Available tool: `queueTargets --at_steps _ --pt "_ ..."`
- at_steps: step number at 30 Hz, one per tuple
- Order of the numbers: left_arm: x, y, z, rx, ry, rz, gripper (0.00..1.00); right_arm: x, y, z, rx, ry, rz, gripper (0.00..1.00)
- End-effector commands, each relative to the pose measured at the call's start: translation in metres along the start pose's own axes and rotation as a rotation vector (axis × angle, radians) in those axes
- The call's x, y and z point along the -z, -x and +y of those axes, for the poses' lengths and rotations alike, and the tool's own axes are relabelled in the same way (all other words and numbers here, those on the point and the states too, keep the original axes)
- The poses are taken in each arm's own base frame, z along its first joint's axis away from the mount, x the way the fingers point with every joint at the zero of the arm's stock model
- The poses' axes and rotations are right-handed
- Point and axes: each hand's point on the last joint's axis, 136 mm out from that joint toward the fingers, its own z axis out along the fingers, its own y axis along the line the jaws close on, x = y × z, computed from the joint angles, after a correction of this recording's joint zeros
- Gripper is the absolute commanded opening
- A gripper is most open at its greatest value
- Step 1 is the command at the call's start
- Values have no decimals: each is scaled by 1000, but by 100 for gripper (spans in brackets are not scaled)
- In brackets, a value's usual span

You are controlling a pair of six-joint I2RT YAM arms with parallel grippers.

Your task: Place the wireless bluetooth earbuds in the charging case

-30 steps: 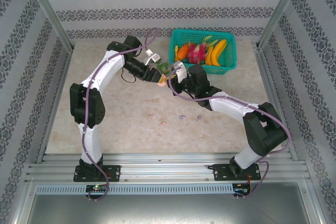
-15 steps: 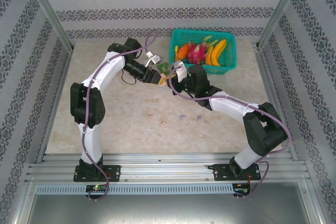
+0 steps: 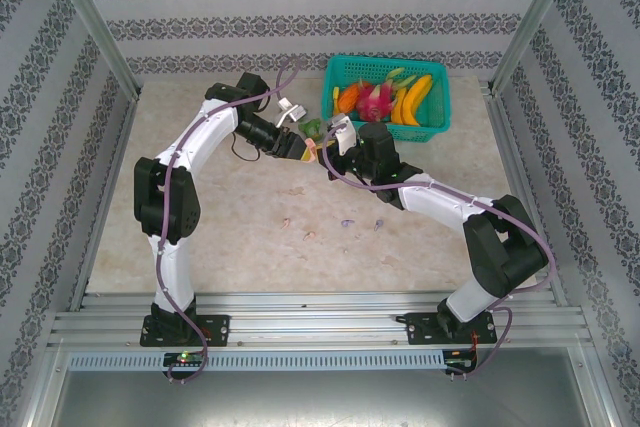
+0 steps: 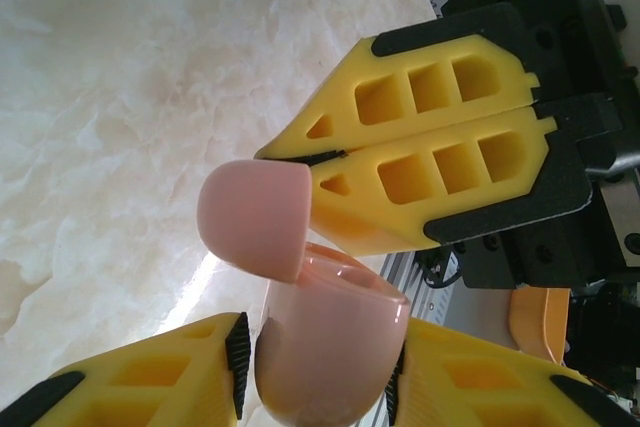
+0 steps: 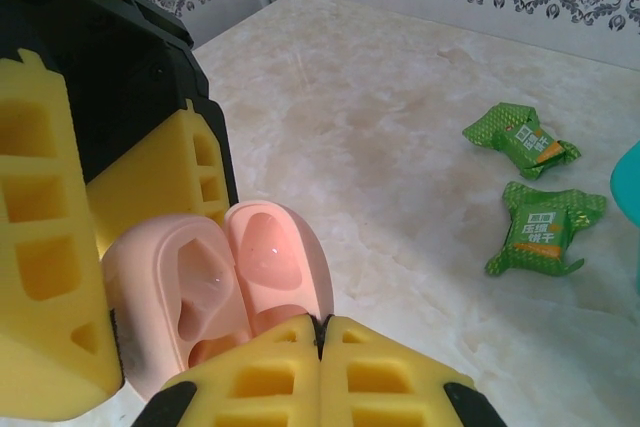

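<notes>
Within clamped left pincer (image 4: 320, 362), open pink case (image 5: 215, 292), empty inside; right pincer (image 5: 320, 332) together.

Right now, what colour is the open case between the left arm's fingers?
The case is pale pink, seen best in the left wrist view.

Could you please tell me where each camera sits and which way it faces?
Top external: above, behind the bases, facing down onto the table; both arms show.
Left wrist: on the left arm, facing the pink case in the left gripper.
Right wrist: on the right arm, facing the pink case past the shut right gripper.
Shared: the pink case.
</notes>
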Motion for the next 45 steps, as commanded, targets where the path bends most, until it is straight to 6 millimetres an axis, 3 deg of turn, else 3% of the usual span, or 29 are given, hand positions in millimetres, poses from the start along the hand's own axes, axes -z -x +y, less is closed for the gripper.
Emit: queueTargets --at_steps 1,9,21,24,28,31,37,45 --pt "1 5 1 -11 -23 -25 41 4 25 13 12 43 -63 0" --pt "3 9 0 -17 -25 -37 33 3 24 13 8 42 -60 0" --pt "3 7 2 -27 -10 -48 10 10 36 3 -45 -2 -67 0" --pt "4 8 4 -39 14 -62 5 23 48 -9 -134 -29 -75 24" --pt "9 10 10 -46 53 -94 0 46 60 -25 -260 -38 -87 40" --pt "16 13 11 -61 87 -130 0 62 62 -34 -356 -24 -75 45" --pt "37 20 1 -141 206 -249 0 79 51 -50 -464 -34 2 48" --pt "78 28 -21 -352 380 -512 0 86 6 -61 -528 -192 142 47"
